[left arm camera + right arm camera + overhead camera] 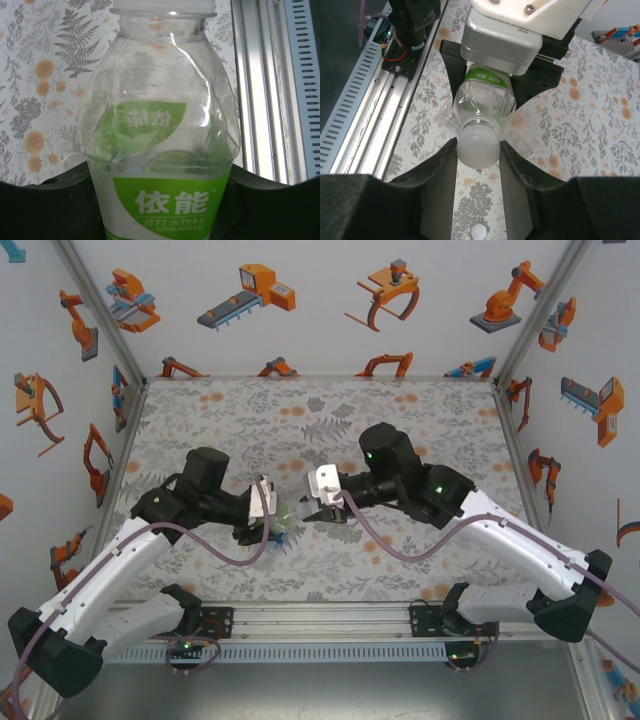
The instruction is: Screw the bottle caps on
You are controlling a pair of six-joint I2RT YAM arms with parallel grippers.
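Observation:
The greenish bottle (pixel 159 150) with a green label is held off the table, its lower body clamped in my left gripper (pixel 160 205), which is shut on it. A whitish bottle cap (pixel 478 146) sits on the bottle's neck, and my right gripper (pixel 478 152) is shut on it, both pads touching its sides. From above, the bottle (pixel 286 511) bridges the left gripper (pixel 262 523) and the right gripper (pixel 308 511) near the table's middle front. A second loose cap (pixel 479 231) lies on the table below the right fingers.
Another clear bottle (pixel 524 141) lies on the patterned table under the held one, partly hidden. The aluminium rail (pixel 370 125) runs along the near edge close to both wrists. Open tabletop (pixel 320 410) stretches behind the grippers to the back wall.

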